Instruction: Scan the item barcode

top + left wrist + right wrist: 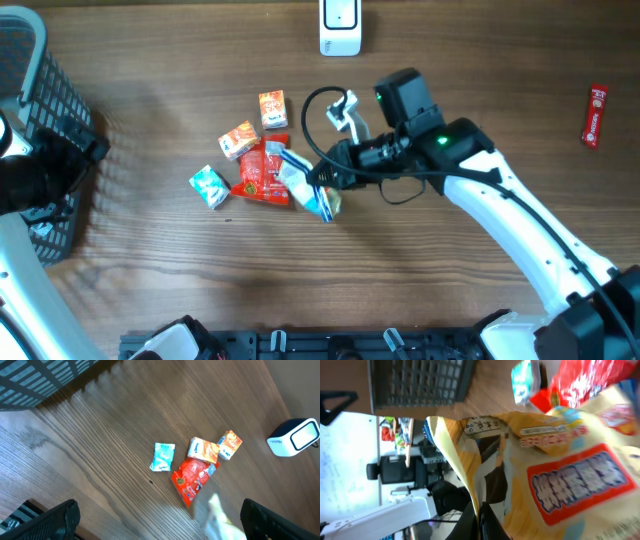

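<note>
The right gripper (322, 178) is clamped on a yellow snack packet (303, 188) at the edge of a cluster of small packets (258, 160), well short of the white scanner (340, 27). The left gripper (160, 512) hangs with its jaws wide apart.

The right arm (520, 218) has white shells, black joints, a small green light (438, 140), a looping thin black cable (304, 108) and a black right gripper (324, 179).
</note>
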Robot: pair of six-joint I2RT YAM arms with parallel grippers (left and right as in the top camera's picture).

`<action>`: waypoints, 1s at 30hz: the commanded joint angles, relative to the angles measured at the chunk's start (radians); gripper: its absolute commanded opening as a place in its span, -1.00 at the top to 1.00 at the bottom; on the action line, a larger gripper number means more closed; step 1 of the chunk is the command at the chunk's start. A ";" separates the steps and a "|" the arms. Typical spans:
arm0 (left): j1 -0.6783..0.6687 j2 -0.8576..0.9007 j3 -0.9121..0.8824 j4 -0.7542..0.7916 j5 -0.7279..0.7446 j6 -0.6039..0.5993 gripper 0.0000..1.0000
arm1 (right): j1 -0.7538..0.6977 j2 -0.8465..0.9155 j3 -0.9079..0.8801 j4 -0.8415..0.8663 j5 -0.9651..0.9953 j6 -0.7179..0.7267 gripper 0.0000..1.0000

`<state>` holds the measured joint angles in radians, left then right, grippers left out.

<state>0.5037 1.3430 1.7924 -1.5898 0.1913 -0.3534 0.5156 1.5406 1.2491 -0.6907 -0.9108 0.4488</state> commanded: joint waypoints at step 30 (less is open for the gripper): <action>0.004 0.000 0.001 0.003 -0.002 0.005 -1.00 | -0.051 0.014 -0.294 0.263 0.138 0.245 0.92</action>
<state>0.5037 1.3430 1.7924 -1.5898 0.1913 -0.3534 0.5598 1.5501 0.9699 -0.3954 -0.8906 0.7471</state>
